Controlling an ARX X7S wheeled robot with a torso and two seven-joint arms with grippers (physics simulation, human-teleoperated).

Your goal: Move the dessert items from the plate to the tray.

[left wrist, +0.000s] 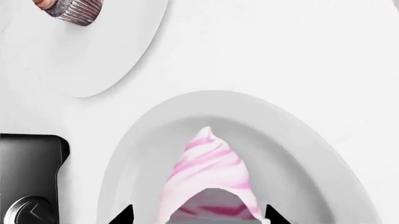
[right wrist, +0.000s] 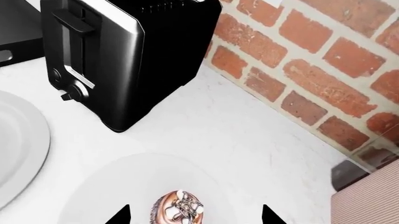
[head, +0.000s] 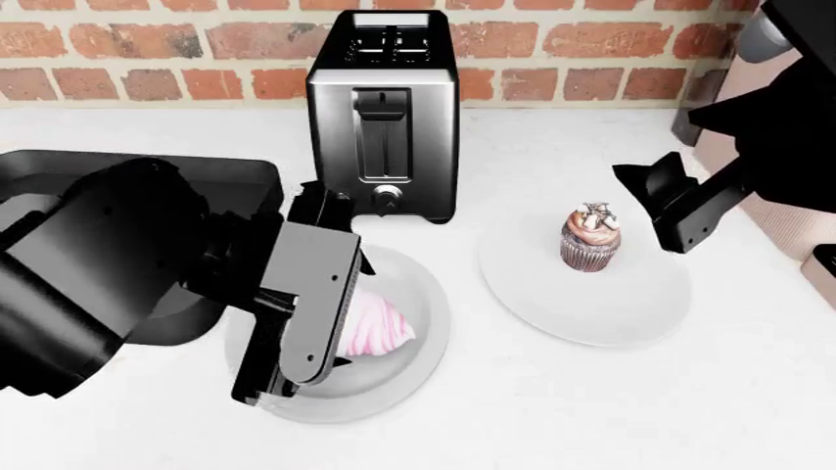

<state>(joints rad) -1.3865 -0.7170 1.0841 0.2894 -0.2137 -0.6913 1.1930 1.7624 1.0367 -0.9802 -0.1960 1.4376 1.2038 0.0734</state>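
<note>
A pink-and-white swirled ice cream [head: 382, 328] lies on the near white plate [head: 421, 367]. My left gripper [left wrist: 198, 215] is open, one black fingertip on each side of the ice cream [left wrist: 209, 158]. Its cone is hidden. A chocolate cupcake [head: 590, 240] with white bits stands upright on the second white plate [head: 614, 315]. My right gripper [right wrist: 194, 215] hangs open above the cupcake [right wrist: 179, 211], which shows between its tips. The black tray [head: 242, 171] lies behind my left arm, mostly hidden. A corner of the tray [right wrist: 18, 32] also shows in the right wrist view.
A black-and-chrome toaster [head: 383, 113] stands at the back between the two plates, against a brick wall [head: 575, 44]. The toaster's corner [left wrist: 31, 168] sits beside the ice cream plate [left wrist: 299, 140]. A tan box [right wrist: 367, 196] stands at the far right.
</note>
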